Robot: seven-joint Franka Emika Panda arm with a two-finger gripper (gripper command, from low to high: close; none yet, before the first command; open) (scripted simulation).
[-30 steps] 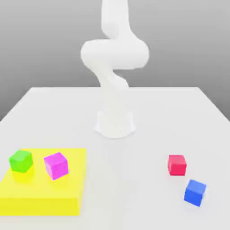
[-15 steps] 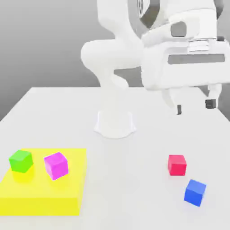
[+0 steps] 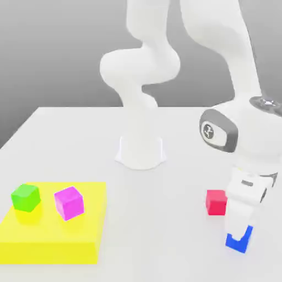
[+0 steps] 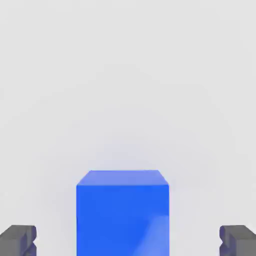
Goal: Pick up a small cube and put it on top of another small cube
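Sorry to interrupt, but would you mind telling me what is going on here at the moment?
A white robot arm has lowered its gripper over the blue cube on the table. The fingers stand open on either side of the cube, with gaps showing, so nothing is grasped yet. The red cube sits just beside it. On the exterior view's left, a green cube and a magenta cube rest on a yellow slab.

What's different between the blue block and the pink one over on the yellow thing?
The blue cube sits directly on the white table; the magenta cube rests on the yellow platform. The blue cube has the gripper lowered over it, a finger either side with gaps; the magenta cube stands alone beside a green cube. Both look the same size.
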